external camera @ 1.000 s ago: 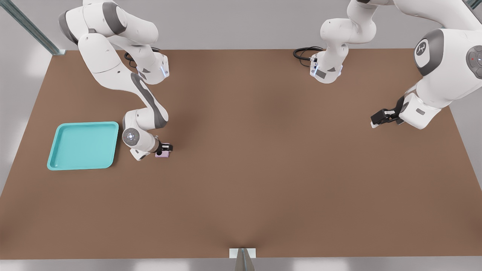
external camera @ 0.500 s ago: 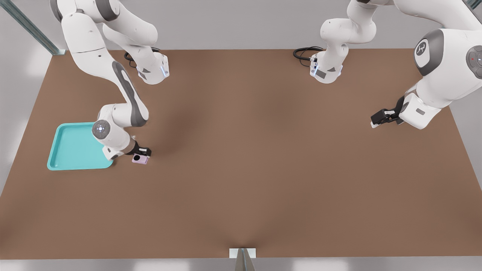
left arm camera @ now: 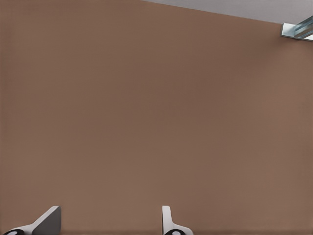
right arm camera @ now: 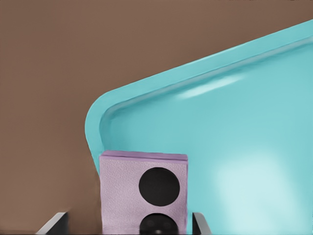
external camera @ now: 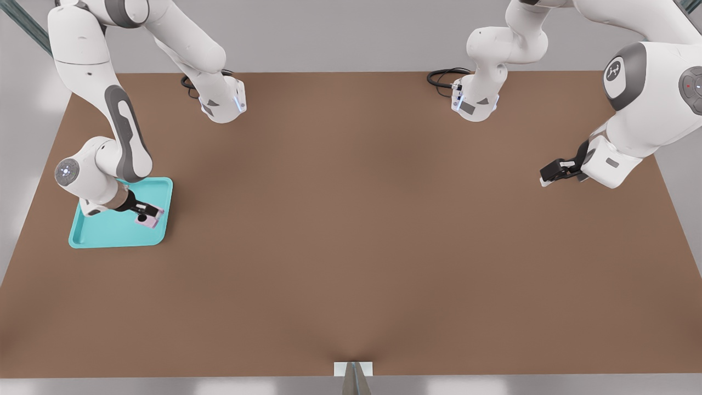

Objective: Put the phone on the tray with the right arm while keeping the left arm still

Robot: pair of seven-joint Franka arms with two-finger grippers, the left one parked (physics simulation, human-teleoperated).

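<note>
My hand (external camera: 149, 215) is sitting over the tray (external camera: 104, 233), in the part nearest the front view's right edge of it, and it is gripping the phone (external camera: 147, 221). In the wrist view the phone (right arm camera: 144, 191) is sitting between my two fingers (right arm camera: 53, 224), one finger at each side edge, lens side facing the camera (two black round lenses showing, the lower one cut off by the frame edge).

The phone is pale pink-lilac and nearly square. It is hanging above the tray floor close to one rounded corner of the rim (right arm camera: 98, 120); whether it is touching the floor I cannot tell from either view.

My arm (external camera: 123, 129) is reaching down from the far side of the brown surface (external camera: 356, 247), the grey-striped link slanting toward the tray and the round lit cap (external camera: 66, 171) sitting beyond the tray's far edge on the front view's left.

The tray is lying flat near the surface's edge on the front view's left, turquoise, raised rim, much wider than the phone.
</note>
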